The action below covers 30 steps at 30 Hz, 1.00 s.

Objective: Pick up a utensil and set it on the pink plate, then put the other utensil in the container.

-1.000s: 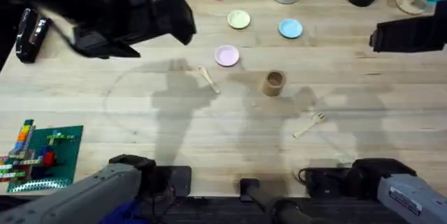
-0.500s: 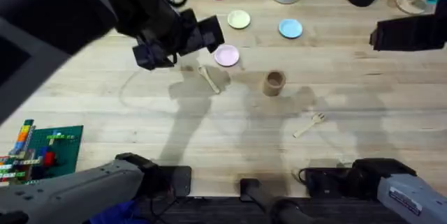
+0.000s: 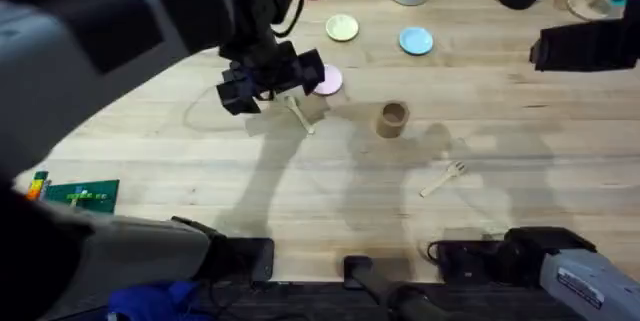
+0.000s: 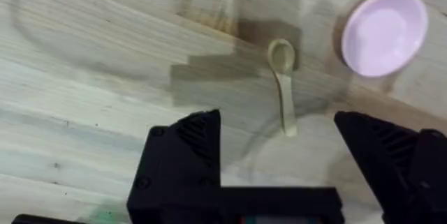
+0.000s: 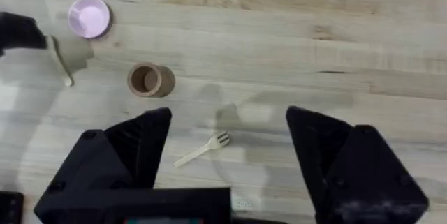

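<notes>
While the left gripper (image 4: 279,161) hangs spread-fingered above it, the spoon (image 4: 283,84) lies flat, bowl pointing away from the fingers.

The left arm reaches far forward across the middle, its end effector (image 4: 276,161) pointing down with black fingers spread wide. The right end effector (image 5: 227,161) hangs higher, fingers likewise apart, gripping nothing.
</notes>
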Available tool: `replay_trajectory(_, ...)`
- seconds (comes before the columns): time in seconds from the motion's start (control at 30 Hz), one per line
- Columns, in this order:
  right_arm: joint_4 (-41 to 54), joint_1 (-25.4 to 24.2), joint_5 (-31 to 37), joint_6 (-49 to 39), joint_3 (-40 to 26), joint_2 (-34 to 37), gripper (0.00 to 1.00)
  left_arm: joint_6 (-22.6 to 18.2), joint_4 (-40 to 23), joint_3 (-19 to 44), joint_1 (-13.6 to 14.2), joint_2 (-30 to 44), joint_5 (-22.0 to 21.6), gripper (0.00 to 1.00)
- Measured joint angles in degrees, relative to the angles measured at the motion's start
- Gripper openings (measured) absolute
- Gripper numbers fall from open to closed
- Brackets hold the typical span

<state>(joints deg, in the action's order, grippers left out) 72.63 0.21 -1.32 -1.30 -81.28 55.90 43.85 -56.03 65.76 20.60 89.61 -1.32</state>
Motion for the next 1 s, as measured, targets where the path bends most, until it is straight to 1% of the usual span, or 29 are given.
replay_trajectory(0.23,-0.3,0.0,0.0,0.0,0.0,0.0,0.998,3.2,1.7,0.0,0.0,5.9,0.0,0.994)
replay_trajectory(0.4,-0.3,0.0,0.0,0.0,0.0,0.0,0.998,4.6,4.1,0.0,0.1,8.5,0.1,0.994)
replay_trajectory(0.5,-0.2,0.0,0.0,0.0,0.0,0.0,0.998,5.1,4.6,0.0,0.4,9.2,0.2,0.994)
replay_trajectory(0.73,-0.3,0.0,0.0,0.0,0.0,0.0,0.998,6.8,4.9,0.0,2.4,10.1,0.2,0.993)
replay_trajectory(1.0,-0.3,0.0,0.0,0.0,0.0,0.0,0.998,8.9,5.5,-0.2,2.5,10.2,0.0,0.993)
